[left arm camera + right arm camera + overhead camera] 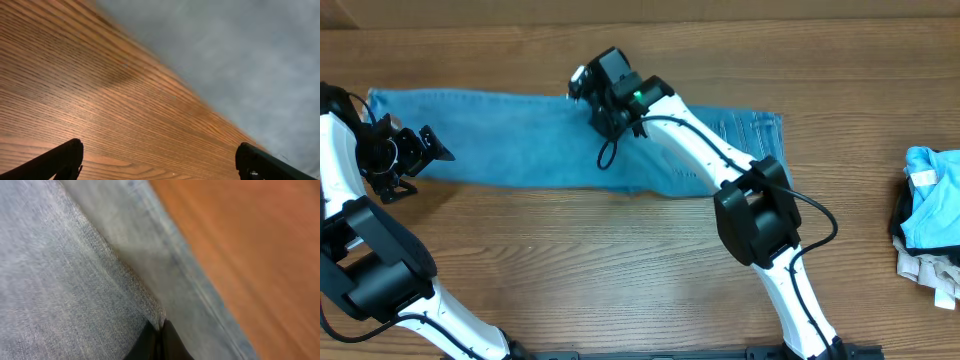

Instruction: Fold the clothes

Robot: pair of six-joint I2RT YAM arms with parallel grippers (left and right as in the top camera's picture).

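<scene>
At the left of the overhead view, the left gripper [436, 148] hangs over the ankle end of the jeans [520, 140], near their lower edge. Its two fingers [62, 161] stand wide apart with nothing between them. In its wrist view, bare wood lies below the gripper and the blurred grey-blue cloth [240, 55] fills the corner toward 1 o'clock.

The jeans lie flat in one long band across the far half of the table [620, 265]. The legs run out toward 9 o'clock and the waist end, with its stitching, toward 3 o'clock.

Near the middle of that band, the right gripper [585, 88] is raised above the table at the far edge of the denim, at 12 o'clock from the cloth's centre. Its arm reaches in from about 5 o'clock across the waist end. In its wrist view the right gripper [159, 341] has its black fingertips pressed together on a raised ridge of the jeans [65, 280]. A hemmed edge of denim and then wood run off toward 2 o'clock.

The table is brown wood with a strong grain. At its right edge, well apart from the jeans, sits a heap of other garments [932, 205] in light blue, black and pale grey. A paler brown strip runs beyond the far edge.
</scene>
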